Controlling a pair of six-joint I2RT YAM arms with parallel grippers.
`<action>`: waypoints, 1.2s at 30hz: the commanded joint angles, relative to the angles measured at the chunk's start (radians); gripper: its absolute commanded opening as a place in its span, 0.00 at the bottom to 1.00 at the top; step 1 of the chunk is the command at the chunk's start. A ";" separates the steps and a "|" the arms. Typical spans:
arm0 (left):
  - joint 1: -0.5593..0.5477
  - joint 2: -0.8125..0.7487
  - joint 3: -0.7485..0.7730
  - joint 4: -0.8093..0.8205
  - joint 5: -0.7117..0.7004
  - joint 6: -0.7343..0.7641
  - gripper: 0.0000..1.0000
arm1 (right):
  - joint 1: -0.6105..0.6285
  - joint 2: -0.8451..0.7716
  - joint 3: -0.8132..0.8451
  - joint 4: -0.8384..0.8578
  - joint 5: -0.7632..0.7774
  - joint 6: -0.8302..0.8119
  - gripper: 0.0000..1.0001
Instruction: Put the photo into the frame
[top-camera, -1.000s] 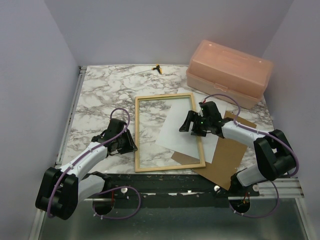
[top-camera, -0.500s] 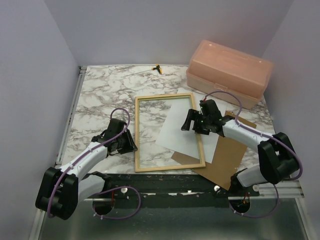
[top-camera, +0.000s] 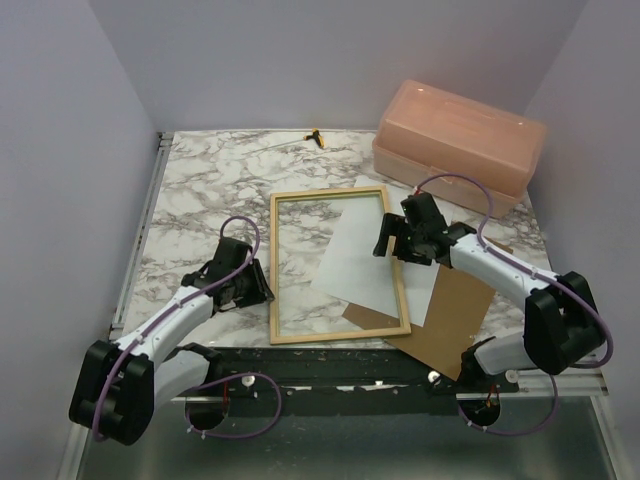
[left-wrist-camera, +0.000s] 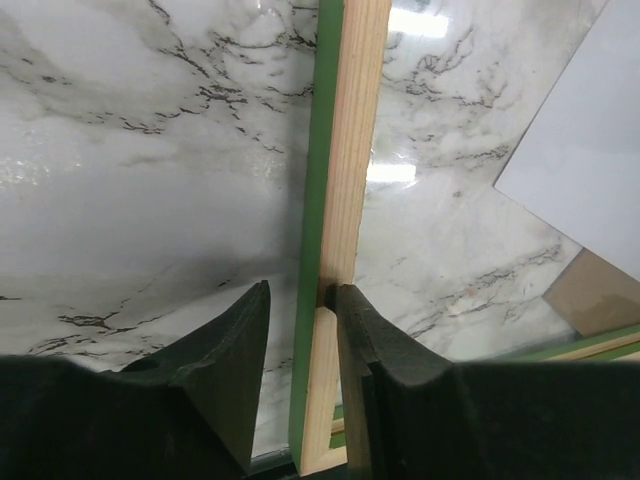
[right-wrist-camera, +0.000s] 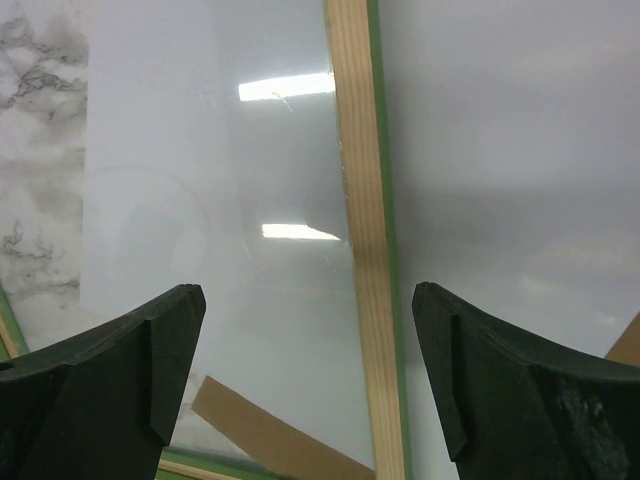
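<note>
frame (top-camera: 328, 192) back-up mid-bench (top-camera: 200, 200), long axis far-to-near; photo (top-camera: 355, 260) white side up, skewed, lying under the frame's right rail: part inside the opening, part sticking out toward the bench's right edge, near corner over the brown backing panel (top-camera: 450, 320)

right gripper (top-camera: 388, 243) spread wide, nothing in it, hovering right over that rail; photo sits directly below it on both sides of the rail, so right arm is the nearer one; left is well apart from the sheet

left gripper (top-camera: 262, 290) half-closed astride the left rail; inner finger (left-wrist-camera: 380, 360) touches the wood, outer finger (left-wrist-camera: 225, 370) shows a gap, so probably not a real clamp

right wrist view shows lamp glare over the white, so glass looks to be above the sheet; top view doesn't show that; my read: the sheet has to come out sideways first
</note>
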 joint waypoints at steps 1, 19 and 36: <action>0.002 -0.122 0.002 -0.027 -0.008 0.046 0.42 | 0.007 -0.065 -0.023 -0.071 0.071 0.007 0.95; 0.004 -0.487 0.211 -0.182 0.212 0.055 0.94 | -0.047 -0.104 -0.193 -0.030 -0.097 -0.022 0.93; 0.003 -0.529 0.245 -0.253 0.230 0.035 0.93 | -0.034 0.023 -0.157 0.092 -0.247 -0.053 0.25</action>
